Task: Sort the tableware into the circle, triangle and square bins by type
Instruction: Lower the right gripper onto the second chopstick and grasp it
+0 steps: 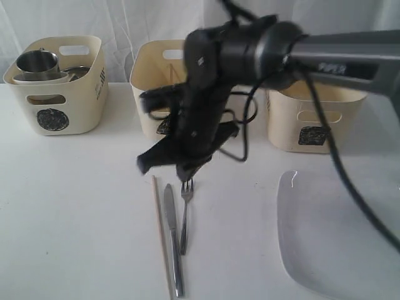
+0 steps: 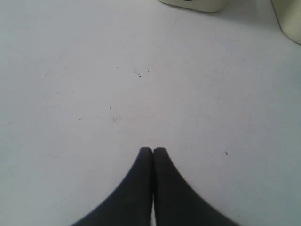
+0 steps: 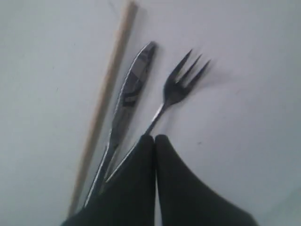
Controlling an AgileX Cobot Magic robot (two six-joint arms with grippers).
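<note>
A wooden chopstick (image 1: pixel 162 232), a steel knife (image 1: pixel 174 244) and a steel fork (image 1: pixel 185 215) lie side by side on the table. My right gripper (image 1: pixel 186 172) hangs just above the fork's head, reaching across from the right. It is shut and empty (image 3: pixel 154 137), over the fork (image 3: pixel 181 82) handle, next to the knife (image 3: pixel 129 96) and the chopstick (image 3: pixel 106 101). The white plate (image 1: pixel 331 240) lies at the right. The circle bin (image 1: pixel 62 109) holds a steel mug (image 1: pixel 37 62) and bowls. My left gripper (image 2: pixel 153 149) is shut over bare table. No spoon shows.
The middle bin (image 1: pixel 153 72) stands behind my right arm, its mark mostly hidden. The square bin (image 1: pixel 312 115) stands at the back right. A black cable loops down from the arm in front of the bins. White curtain behind the table.
</note>
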